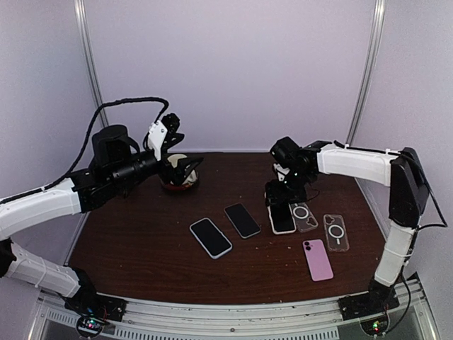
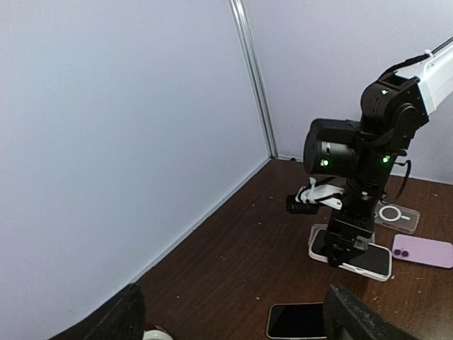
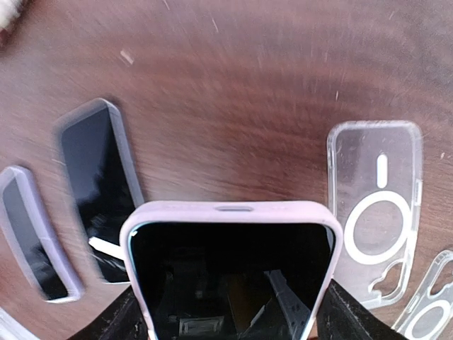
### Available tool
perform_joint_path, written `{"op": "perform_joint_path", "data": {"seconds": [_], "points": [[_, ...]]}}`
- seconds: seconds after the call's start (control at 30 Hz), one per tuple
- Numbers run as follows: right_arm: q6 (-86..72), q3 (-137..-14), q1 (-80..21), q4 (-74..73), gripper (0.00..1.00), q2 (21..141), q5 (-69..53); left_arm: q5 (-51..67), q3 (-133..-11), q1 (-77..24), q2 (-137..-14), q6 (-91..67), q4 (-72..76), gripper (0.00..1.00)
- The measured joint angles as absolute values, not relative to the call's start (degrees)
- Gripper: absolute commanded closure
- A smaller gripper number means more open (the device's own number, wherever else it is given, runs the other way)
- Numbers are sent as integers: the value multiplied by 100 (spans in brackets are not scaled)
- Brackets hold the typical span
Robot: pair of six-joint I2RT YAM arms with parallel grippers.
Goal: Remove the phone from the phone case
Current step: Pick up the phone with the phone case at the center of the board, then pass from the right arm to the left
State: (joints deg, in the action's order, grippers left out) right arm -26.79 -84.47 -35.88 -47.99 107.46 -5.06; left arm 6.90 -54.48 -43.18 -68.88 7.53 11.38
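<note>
Right end effector [image 1: 280,201] is clamped across the phone [image 3: 230,273], fingers against the long sides of its lilac case [image 3: 226,207] at the far end. The phone is held up off the table, screen up, right of centre, its long axis running near-to-far straight out from the fingers. A clear case [image 1: 305,216] lies below, just beside it. Left end effector [image 1: 178,150] (spread wide, empty) hangs well apart, so the right arm is nearer.
</note>
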Motion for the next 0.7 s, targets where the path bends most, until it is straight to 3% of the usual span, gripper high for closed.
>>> {"op": "perform_joint_path", "data": {"seconds": [0.17,0.4,0.7], "points": [[-3400,-7850,-3789,-4027,47,9817,-617,744,-5384,-4506,-6954,-370,980,20],[-4558,-7131,-4386,-3026,48,8886,-659,510,-5382,-5516,-7432,-1393,681,27],[-5343,-6718,-4995,-2681,52,8158,-342,532,-5522,-6023,-7915,-2515,283,35]]}}
